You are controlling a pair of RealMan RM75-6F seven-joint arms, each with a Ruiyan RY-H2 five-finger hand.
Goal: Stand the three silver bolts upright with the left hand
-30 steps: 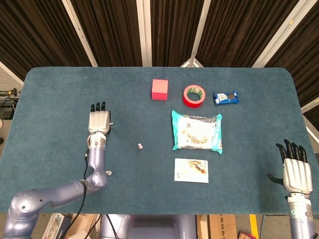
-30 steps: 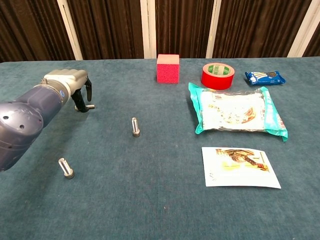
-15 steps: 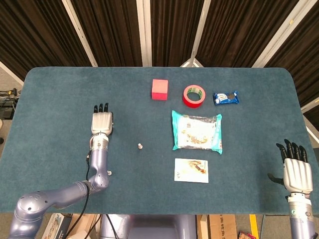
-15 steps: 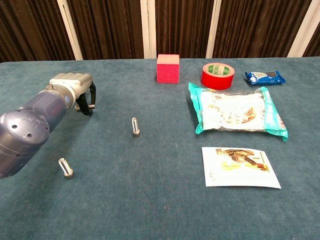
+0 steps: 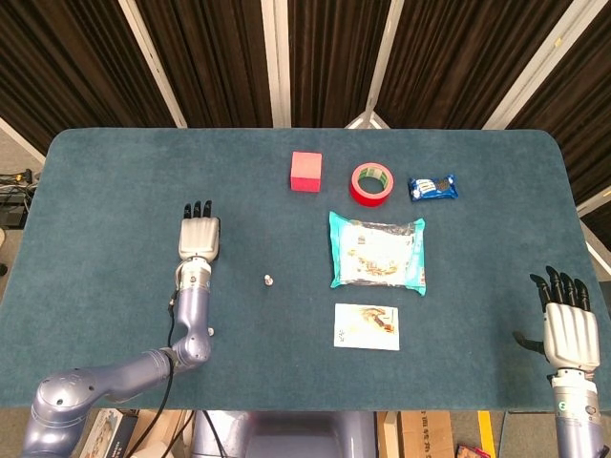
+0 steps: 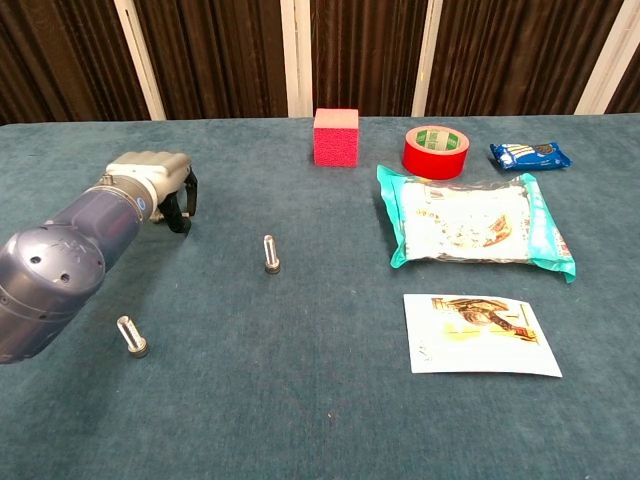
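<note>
Since a second ago our left hand [image 5: 199, 239] has slid a little rightward across the table [image 5: 115, 191]; the rest is as it was. From the head view, we see its fingers straight and slightly apart, pointing away, nothing visibly in them, while our right hand [image 5: 570, 329] rests at the near right edge with fingers spread and empty. One silver bolt [image 5: 269, 281] stands as a small dot right of the left hand, left of the teal snack bag [image 5: 377, 251]. From the chest view, our left hand [image 6: 160, 180] hangs with its fingers drooping down, and we cannot tell whether a third bolt is hidden behind it. The middle bolt [image 6: 270, 254] stands upright; the near bolt [image 6: 131, 337] stands too, leaning slightly. We judge these bolts small, rigid, smooth and light, apt to roll or tip on the cloth, so we would pinch the shank near the top and set the head flat.
</note>
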